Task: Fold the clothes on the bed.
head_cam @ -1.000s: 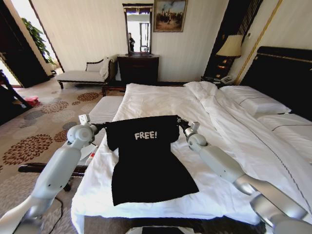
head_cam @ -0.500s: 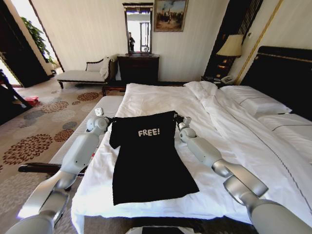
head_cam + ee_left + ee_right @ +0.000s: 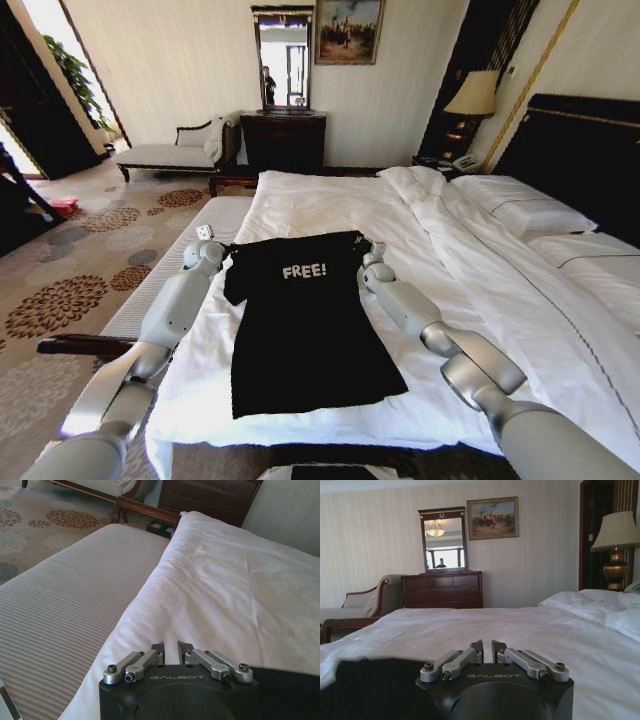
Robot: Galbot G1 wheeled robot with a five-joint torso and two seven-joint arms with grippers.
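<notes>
The black T-shirt lies face up on the bed, near the side edge closest to me, white "FREE!" lettering reading the right way up across the chest. Its hem points back toward me and the shoulders point across the bed, away from me. The body looks fairly flat, with the bottom corner on my right flaring out over the white duvet.

My left tool sits at the shirt's left shoulder, right at the edge of the bed. From the left wrist camera my left tool has its two fingertips drawn close together with just a thin slit between them, nothing visibly pinched there, and a corner of black fabric lies beside the tool body on the duvet.

My right tool is at the opposite shoulder, low over the duvet. From the right wrist camera my right tool shows the same near-closed tips with a narrow gap, empty as far as I can see, and dark cloth spreads out just beside it.

To the right of the shirt the duvet runs up to the pillows and dark headboard; a striped bench stands along the bed on my left.
</notes>
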